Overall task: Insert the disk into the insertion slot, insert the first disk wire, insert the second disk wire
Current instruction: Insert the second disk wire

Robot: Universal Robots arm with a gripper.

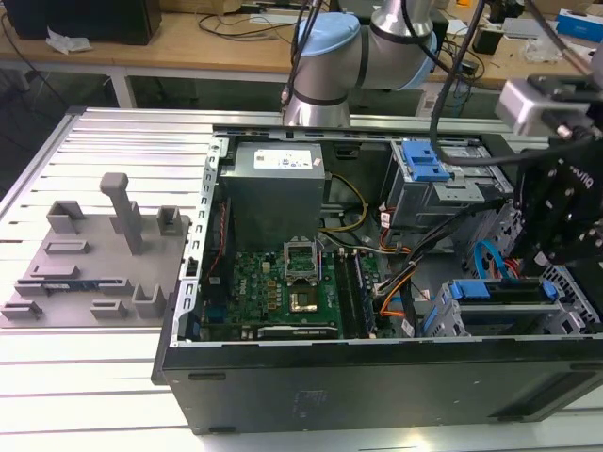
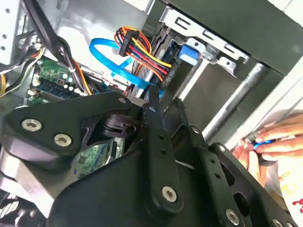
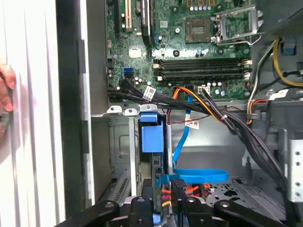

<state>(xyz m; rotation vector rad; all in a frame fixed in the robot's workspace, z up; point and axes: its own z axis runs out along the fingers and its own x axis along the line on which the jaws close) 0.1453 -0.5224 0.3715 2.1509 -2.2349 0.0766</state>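
Note:
The disk (image 1: 499,291) sits edge-up in the insertion slot (image 1: 441,325), a low grey cage at the case's front right in the exterior view. Its blue carrier tab (image 3: 152,137) shows in both wrist views. My gripper (image 2: 166,101) hangs just behind the disk, its fingers (image 3: 177,185) part open near a flat blue disk wire (image 3: 199,176). That wire loops away from the fingertips. A bundle of red, yellow and black wires (image 2: 142,52) with a black plug runs right beside it, toward the disk's rear. Where each wire end meets the disk is hidden.
The open case holds a green motherboard (image 1: 283,282), a grey power supply (image 1: 273,184) and a taller bay with a blue latch (image 1: 424,160). Black cable bundles (image 3: 246,132) cross near the cage. A person's hand (image 2: 272,142) is outside the case wall. A grey fixture (image 1: 94,254) lies on the table.

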